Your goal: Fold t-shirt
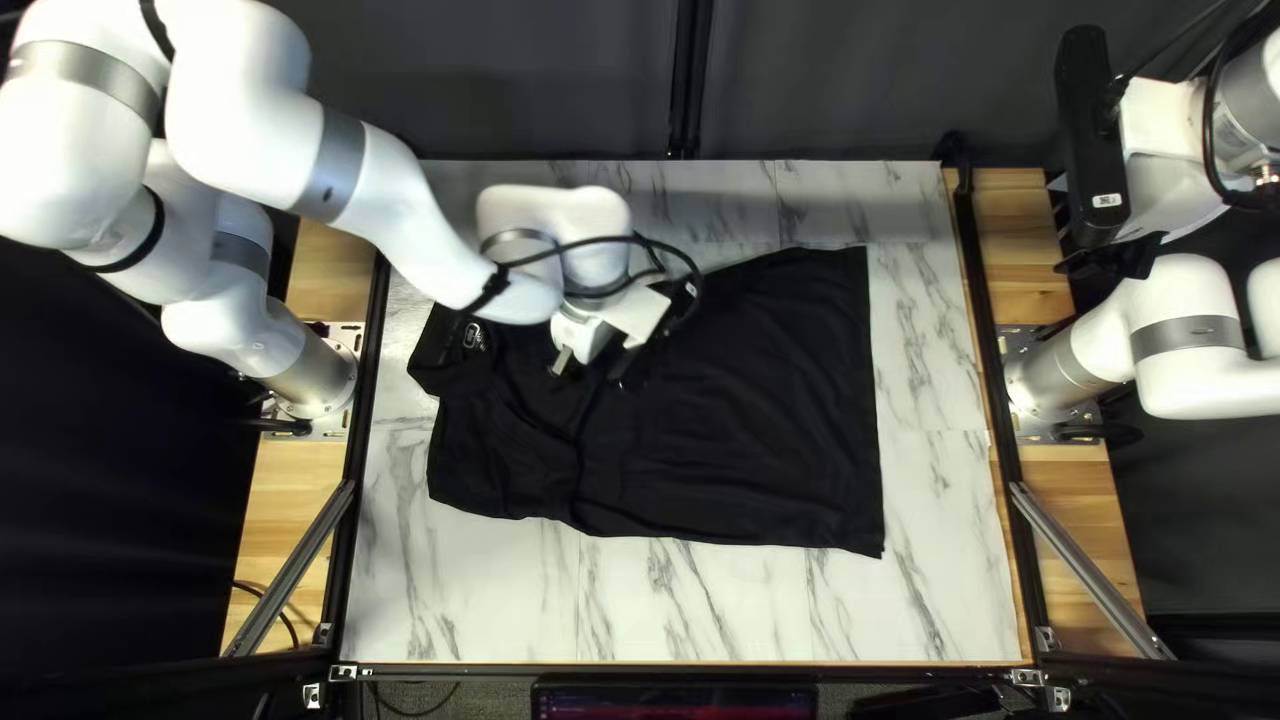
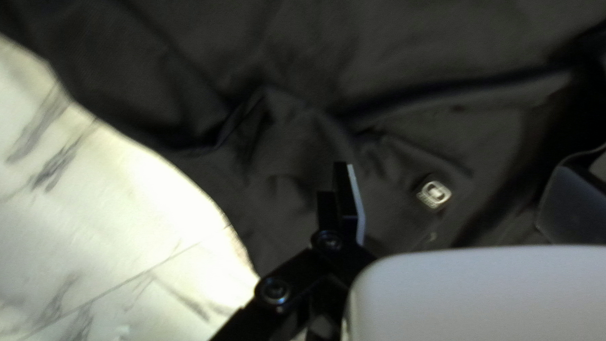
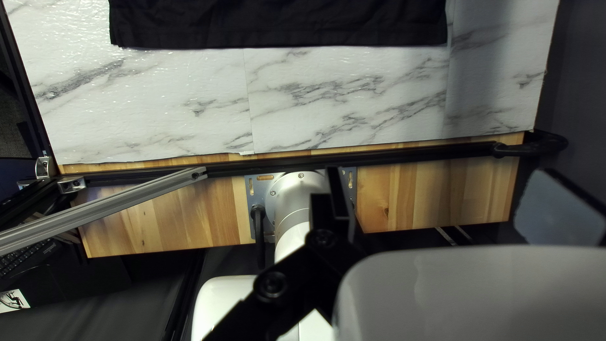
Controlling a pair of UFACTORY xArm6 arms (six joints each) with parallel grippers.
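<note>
Fingers of the left gripper (image 1: 595,366) hang well apart above the shirt (image 1: 747,427), a small logo (image 2: 434,193) showing between them. From beneath them, the shirt spreads rightward over the table (image 1: 720,607). Farther right, the right gripper (image 1: 1107,256) has its fingers apart too, wood (image 3: 435,196) visible between them, the shirt beyond their reach.

"So the robot's left arm (image 1: 240,80) is smooth, white, rounded?"

"Yes, with silver-grey metal bands (image 1: 334,167), like its white right arm (image 1: 1207,380). Black cables (image 1: 1208,120) loop at both wrists; round screws (image 2: 276,291) stud the black finger links (image 2: 303,268)."
</note>
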